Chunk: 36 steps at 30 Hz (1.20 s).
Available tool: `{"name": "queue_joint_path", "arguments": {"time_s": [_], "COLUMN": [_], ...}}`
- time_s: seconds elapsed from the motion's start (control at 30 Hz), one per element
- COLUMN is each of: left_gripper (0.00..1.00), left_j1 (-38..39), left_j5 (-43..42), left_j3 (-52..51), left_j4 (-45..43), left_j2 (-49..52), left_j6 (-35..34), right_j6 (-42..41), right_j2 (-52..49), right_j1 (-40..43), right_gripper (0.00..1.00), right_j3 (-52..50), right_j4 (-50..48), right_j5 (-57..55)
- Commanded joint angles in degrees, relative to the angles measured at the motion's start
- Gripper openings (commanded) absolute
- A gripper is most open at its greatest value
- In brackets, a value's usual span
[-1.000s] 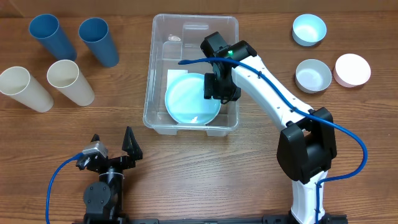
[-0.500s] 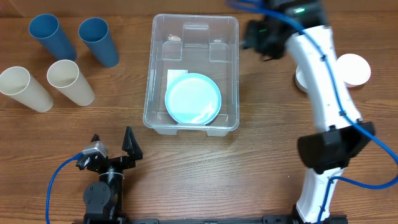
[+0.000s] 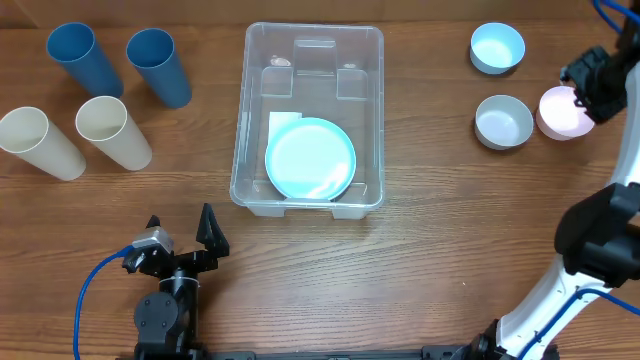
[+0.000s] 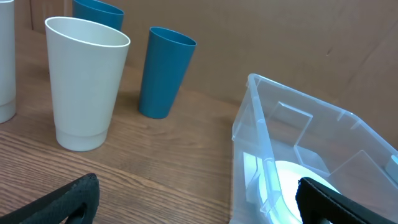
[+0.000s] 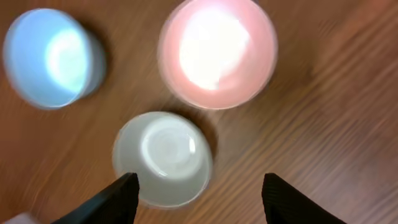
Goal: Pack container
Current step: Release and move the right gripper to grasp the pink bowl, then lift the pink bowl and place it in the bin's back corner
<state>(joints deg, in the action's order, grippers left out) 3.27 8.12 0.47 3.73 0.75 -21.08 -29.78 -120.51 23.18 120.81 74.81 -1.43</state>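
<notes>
Plastic container (image 3: 240, 150): mid-worktop, nearer the far edge; plate (image 3: 310, 160) now left inside
Right gripper (image 5: 196, 186): withdrawn to the right edge, spread and empty, by pink bowl (image 5: 163, 158)
Left gripper (image 4: 199, 205): parked at the near edge, fingers apart
Next: a bowl is likely to be picked

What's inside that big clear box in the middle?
The container holds one light blue plate, lying flat over part of a white label. Whatever sits beneath the plate is covered.
</notes>
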Motion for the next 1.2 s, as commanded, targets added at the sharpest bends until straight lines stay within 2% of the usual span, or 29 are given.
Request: {"name": "queue_joint_path", "arguments": {"time_s": [0.0, 0.2, 0.43, 0.7, 1.03, 1.17], "left_gripper": [1.00, 1.00, 1.00, 1.00, 1.00, 1.00], "left_j1": [-0.39, -0.39, -0.39, -0.39, -0.39, -0.39], "left_j5": [-0.50, -0.48, -0.48, -0.48, -0.48, -0.48], "left_j3": [-0.20, -0.20, -0.20, -0.20, -0.20, -0.20], "left_j4": [-0.11, -0.11, -0.11, -0.11, -0.11, -0.11], "left_j2": [-0.48, -0.48, -0.48, -0.48, -0.48, -0.48], "left_j6": [-0.35, -0.37, -0.35, -0.35, -0.35, -0.35], "right_j6": [-3.32, -3.45, -3.28, -3.23, -2.21, -1.29], "right_j2": [0.74, 0.68, -3.87, -9.60, -9.11, -5.99], "right_j1": [3.56, 7.61, 7.13, 5.97, 5.81, 5.81], "right_gripper": [0.66, 0.65, 0.63, 0.41, 0.04, 0.04], "right_j3": [-7.30, -17.70, -19.26, -19.26, -17.64, -12.72], "right_j4": [-4.09, -16.57, -23.71, -23.58, -19.47, -14.34], "right_j5": [-0.61, -0.63, -0.22, 0.20, -0.07, -1.11]}}
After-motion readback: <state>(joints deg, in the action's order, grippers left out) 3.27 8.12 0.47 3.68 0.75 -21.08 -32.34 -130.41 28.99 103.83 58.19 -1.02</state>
